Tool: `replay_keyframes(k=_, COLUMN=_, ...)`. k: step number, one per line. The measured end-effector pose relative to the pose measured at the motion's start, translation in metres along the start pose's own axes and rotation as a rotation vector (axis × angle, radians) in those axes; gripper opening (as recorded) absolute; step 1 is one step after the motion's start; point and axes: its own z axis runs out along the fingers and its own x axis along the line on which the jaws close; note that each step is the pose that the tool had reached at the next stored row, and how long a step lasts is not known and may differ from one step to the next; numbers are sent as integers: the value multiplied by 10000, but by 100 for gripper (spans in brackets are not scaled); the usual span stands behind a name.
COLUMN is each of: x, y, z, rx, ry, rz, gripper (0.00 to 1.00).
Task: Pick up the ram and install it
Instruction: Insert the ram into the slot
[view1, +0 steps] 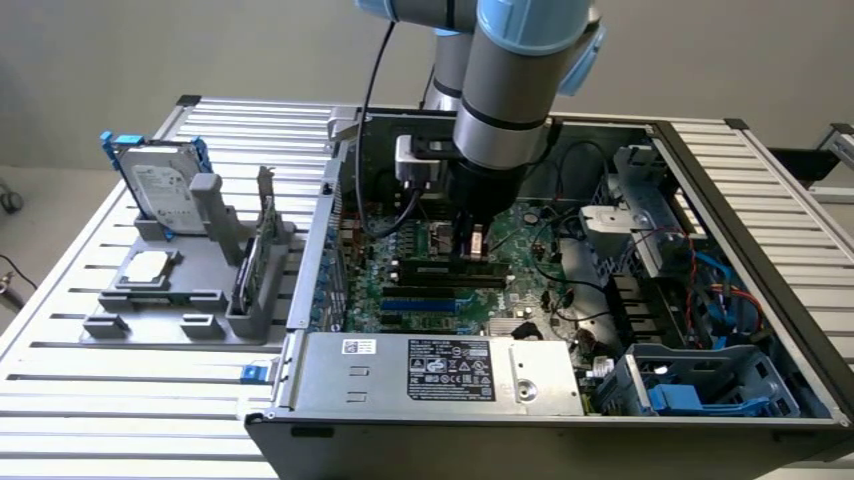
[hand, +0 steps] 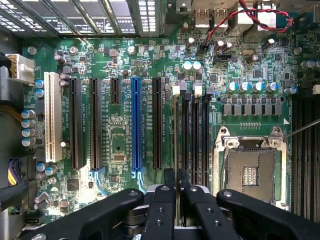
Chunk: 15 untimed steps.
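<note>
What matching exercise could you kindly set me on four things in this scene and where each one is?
Things:
1 ram
2 hard drive
3 blue slot
4 square chip

Places:
A lying flat on the grey holder
B gripped in the claw above the motherboard
C standing upright in the grey holder
D on the motherboard, between black slots

Pairs: 1-B, 2-C, 3-D, 4-A

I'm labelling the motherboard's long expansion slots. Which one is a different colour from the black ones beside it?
The blue slot, standing between two long black slots. The white slot at the board's edge also differs, but has black on one side only.
</note>
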Motion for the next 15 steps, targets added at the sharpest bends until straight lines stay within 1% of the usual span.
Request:
replay_keyframes(k=2, x=0, y=1, z=2, rx=0, ry=-6, rz=0, gripper=14)
replay_keyframes(k=5, x=0, y=4, z=9, rx=6, ry=-33, rz=-2, gripper=14)
replay_keyframes(k=8, x=0, y=24, z=12, rx=30, ry=-53, rz=-4, gripper=14)
replay_keyframes(k=12, x=0, y=33, z=16, rx=105, ry=-83, rz=-9, gripper=14)
replay_keyframes(k=15, x=0, y=35, z=20, rx=184, ry=-104, rz=-9, gripper=14)
